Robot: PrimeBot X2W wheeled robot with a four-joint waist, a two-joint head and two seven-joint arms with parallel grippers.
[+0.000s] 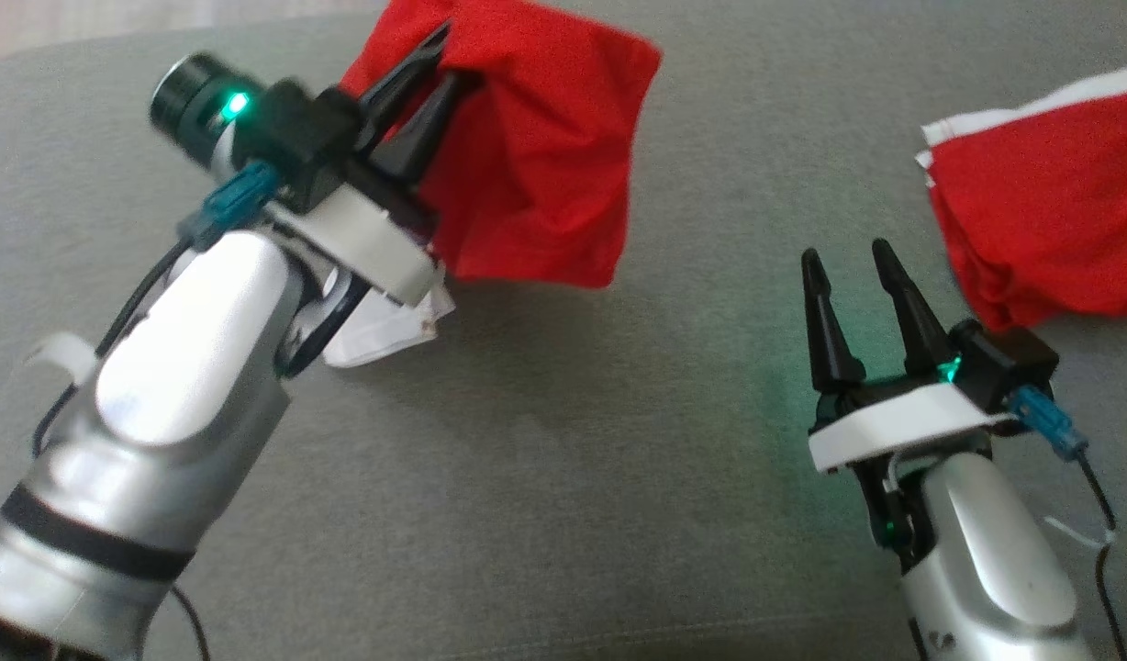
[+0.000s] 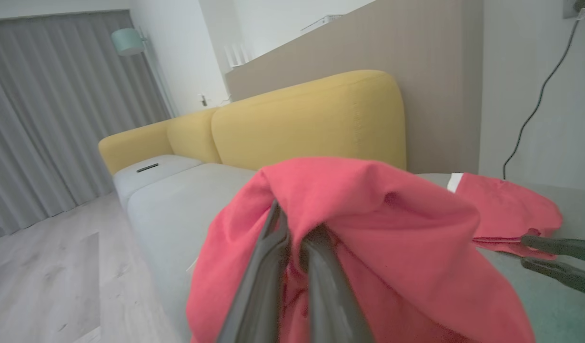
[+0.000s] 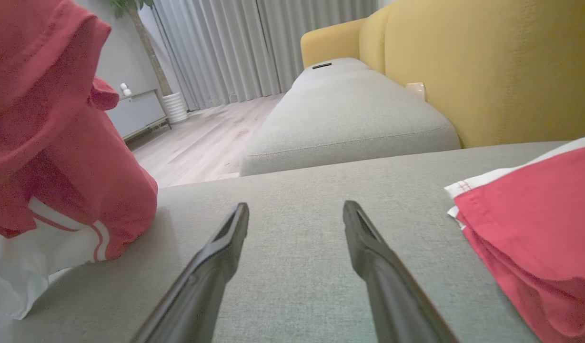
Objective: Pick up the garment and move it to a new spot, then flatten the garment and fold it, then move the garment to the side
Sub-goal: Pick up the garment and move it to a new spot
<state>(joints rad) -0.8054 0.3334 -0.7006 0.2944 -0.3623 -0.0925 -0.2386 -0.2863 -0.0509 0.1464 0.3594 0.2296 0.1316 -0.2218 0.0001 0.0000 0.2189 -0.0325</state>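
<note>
Head view: gripping a bunched red garment (image 1: 545, 156) at twelve o'clock with the left gripper (image 1: 453, 57), fingers clenched into the cloth, a white part hanging by the wrist. Hovering over the grey seat (image 1: 563, 459) at four o'clock with the right gripper (image 1: 848, 252), fingers spread, grasping nothing. Lying flat at two o'clock, a second red garment (image 1: 1050, 211) with white trim.

Left wrist view: pinched at six o'clock, cloth draped over both dark fingers (image 2: 259, 276). At three o'clock, the second red garment, just beyond the other arm's fingers. At twelve o'clock, a yellow backrest (image 2: 311, 124).

Right wrist view: parted fingers at six o'clock over bare seat. At nine o'clock, the held garment, its white end apparently touching the seat.

Judging from this: pick-up done, carrying under way. Left to do: setting down at the new spot, flattening, folding, moving aside.
</note>
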